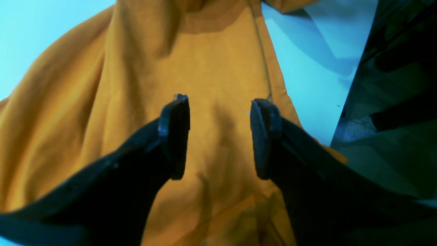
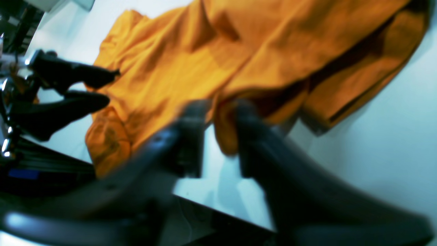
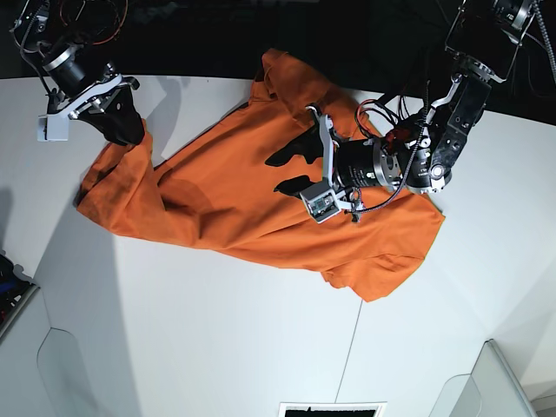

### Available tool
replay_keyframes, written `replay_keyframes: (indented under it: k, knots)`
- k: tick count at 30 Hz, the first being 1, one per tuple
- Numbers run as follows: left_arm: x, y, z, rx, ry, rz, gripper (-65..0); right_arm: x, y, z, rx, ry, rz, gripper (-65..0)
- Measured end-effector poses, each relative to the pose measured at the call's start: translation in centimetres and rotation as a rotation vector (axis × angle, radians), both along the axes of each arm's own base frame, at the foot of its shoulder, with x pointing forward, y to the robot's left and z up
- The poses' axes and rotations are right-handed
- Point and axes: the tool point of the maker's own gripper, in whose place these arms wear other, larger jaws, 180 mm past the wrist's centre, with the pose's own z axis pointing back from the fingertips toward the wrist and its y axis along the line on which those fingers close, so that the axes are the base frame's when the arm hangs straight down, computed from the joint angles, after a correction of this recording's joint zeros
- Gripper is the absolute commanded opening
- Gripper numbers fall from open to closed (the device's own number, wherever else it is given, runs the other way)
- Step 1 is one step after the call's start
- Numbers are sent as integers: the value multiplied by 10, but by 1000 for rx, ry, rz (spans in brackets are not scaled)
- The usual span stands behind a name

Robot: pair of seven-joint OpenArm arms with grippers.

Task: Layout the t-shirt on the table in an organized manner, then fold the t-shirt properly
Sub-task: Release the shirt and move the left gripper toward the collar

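Left gripper (image 1: 218,136): jaws standing apart, hovering high over the t-shirt (image 3: 252,191)
Right gripper (image 2: 218,136): jaws parting, hem fold between them
Progress: t-shirt lying rumpled across the table (image 3: 217,330); spreading unfinished, folding not begun

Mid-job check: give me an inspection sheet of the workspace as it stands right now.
Surface: white table, thin dark seam line.
Job's things: orange t-shirt spread but wrinkled, not folded; one edge doubled over.
Clutter: nothing seen.
Grippers: left gripper open above the shirt, nothing between its jaws; right gripper open at the shirt's edge, blurred, cloth between its fingers.
Cables: wiring bundle on the left arm; red wire by the right arm.
Surroundings: dark beyond the table.
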Motion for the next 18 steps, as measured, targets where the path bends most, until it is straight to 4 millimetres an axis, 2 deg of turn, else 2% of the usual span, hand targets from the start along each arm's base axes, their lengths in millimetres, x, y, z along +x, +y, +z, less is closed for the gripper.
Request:
replay_keyframes:
  k: [1,4,9,12,15,18]
  knots:
    - [-2,0,-2,1,6,0,-335,0,-1,-1,-9,5,1,-360]
    - [-10,1,-8,5,27,0,-335,-1,-14,-3,-59,12,-21,-357]
    - [-22,11,-20,33,60,4,-335,10,-72,7,-230,-7,-123,-357]
    - [-36,10,-27,16,106,5,-335,10,-98,10,-314,-5,-167,-357]
    - [-42,3,-26,-25,135,5,-335,11,-111,3,-347,7,-183,-357]
    - [-39,-15,-17,-78,129,6,-335,17,-115,-16,-337,53,-182,-357]
